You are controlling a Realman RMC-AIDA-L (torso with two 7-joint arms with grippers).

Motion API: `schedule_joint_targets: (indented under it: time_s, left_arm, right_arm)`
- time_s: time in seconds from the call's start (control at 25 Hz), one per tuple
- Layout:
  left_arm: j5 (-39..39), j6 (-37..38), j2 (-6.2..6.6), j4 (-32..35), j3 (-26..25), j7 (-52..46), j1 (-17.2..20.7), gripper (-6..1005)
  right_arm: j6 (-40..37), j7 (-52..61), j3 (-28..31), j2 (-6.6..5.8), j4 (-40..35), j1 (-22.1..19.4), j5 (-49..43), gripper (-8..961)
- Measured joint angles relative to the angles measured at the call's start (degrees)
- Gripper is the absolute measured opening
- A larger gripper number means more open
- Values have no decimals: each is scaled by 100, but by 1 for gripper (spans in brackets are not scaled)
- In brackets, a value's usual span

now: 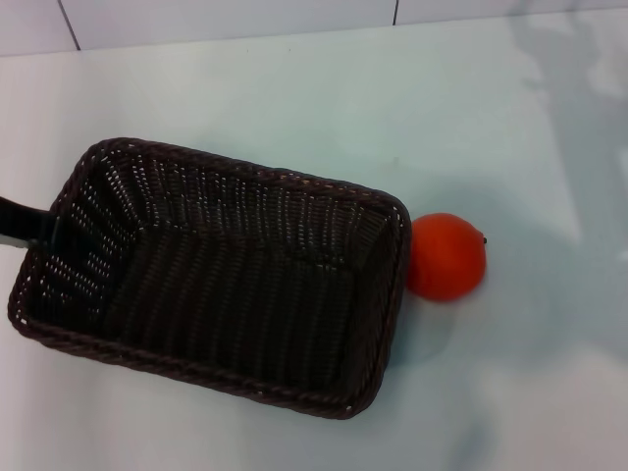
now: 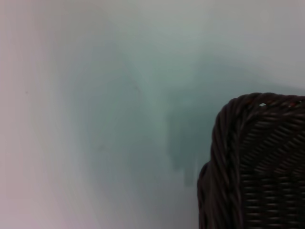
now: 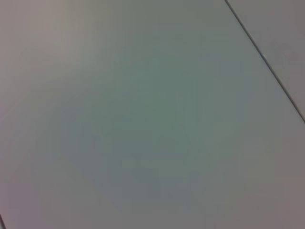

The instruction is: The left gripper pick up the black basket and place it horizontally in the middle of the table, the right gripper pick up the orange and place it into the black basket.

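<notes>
The black basket (image 1: 211,275) lies across the lower left and centre of the head view, tilted a little so its right end sits lower in the frame, resting on the tabletop (image 1: 294,88). My left gripper (image 1: 29,224) shows only as a flat black tip at the left edge of the frame, meeting the basket's left short rim; my left wrist view shows a corner of the woven wall (image 2: 257,162) close by and bare tabletop beyond. I cannot tell whether my left jaws are clenched on the rim or released.

The orange (image 1: 446,256) sits at the right of centre, touching or just beside the basket's right end, outside it.

I judge the basket step to be in hand: the basket is roughly mid-table, not quite square to the frame. Next, my left side must close on the rim and shift the basket. Then my right gripper, not in the head view and showing only bare wall panels from its own wrist, must come in over the orange and grasp it without nudging the wicker.

Count: one basket, one orange.
</notes>
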Motion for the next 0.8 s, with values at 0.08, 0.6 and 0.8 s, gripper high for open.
schedule_joint_targets:
  time_s: [0.08, 0.6, 0.8]
  left_arm:
    - [-58, 4, -15, 91, 37, 16, 54, 474]
    - [-1235, 309, -17, 681, -246, 125, 448, 173]
    - [-2263, 590, 4, 759, -1263, 137, 599, 173]
  right_arm:
    - [19, 0, 0, 0, 2, -16, 0, 776]
    - [76, 0, 240, -27, -39, -129, 1, 776]
    - [150, 0, 277, -34, -46, -140, 1, 775]
